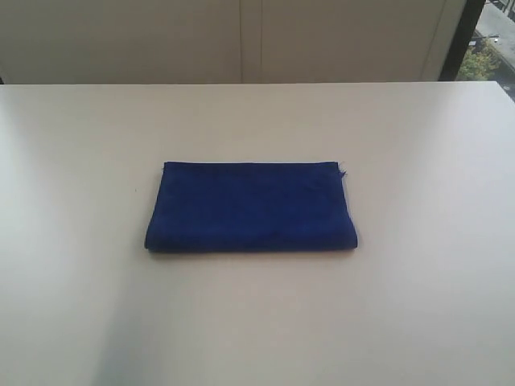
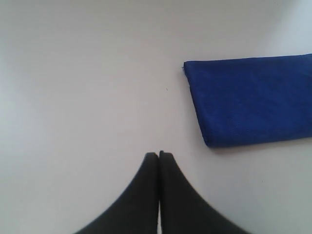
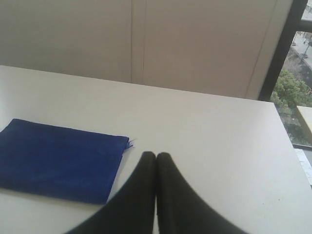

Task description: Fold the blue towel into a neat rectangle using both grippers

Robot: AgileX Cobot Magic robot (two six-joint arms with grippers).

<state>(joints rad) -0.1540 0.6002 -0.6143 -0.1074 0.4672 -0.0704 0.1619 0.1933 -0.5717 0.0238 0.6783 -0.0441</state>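
The blue towel (image 1: 251, 207) lies folded into a flat rectangle in the middle of the white table (image 1: 418, 305), with frayed threads at its far right corner. Neither arm shows in the exterior view. In the left wrist view my left gripper (image 2: 159, 154) is shut with nothing in it, above bare table and apart from the towel's end (image 2: 251, 100). My right gripper (image 3: 156, 155) is also shut and empty in the right wrist view, with the towel (image 3: 58, 158) lying apart beside it, its frayed corner nearest the fingertips.
A pale panelled wall (image 1: 241, 40) stands behind the table's far edge. A dark window frame (image 3: 280, 48) with trees outside rises past the table's far right corner.
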